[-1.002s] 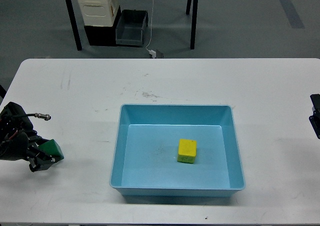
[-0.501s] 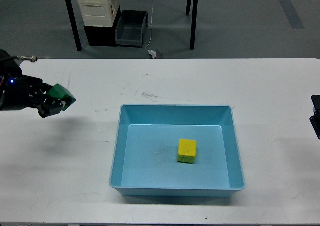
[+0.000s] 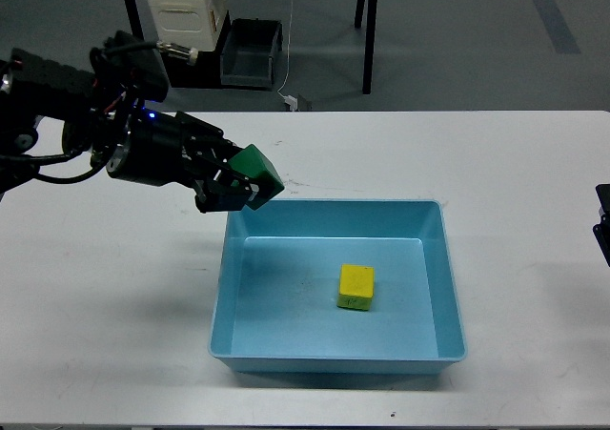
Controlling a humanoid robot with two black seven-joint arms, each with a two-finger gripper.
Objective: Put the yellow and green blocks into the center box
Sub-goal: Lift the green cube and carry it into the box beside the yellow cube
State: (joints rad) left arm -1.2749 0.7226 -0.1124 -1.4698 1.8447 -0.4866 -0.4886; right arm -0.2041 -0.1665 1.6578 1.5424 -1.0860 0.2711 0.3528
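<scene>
My left gripper [image 3: 244, 184] is shut on a green block [image 3: 257, 171] and holds it in the air over the far left corner of the light blue box [image 3: 334, 354]. A yellow block [image 3: 356, 287] lies on the box floor, a little right of the middle. Only a small dark edge of my right gripper [image 3: 601, 222] shows at the right border; the rest of the arm is out of view.
The box stands on a white table [image 3: 114, 335]. Beyond the table's far edge are black table legs, a cream crate [image 3: 186, 10] and a dark bin [image 3: 251, 53] on the floor.
My left arm has lifted the green block from the table's left front and carried it up and right, to above the box's far left corner. The yellow block has not moved.
</scene>
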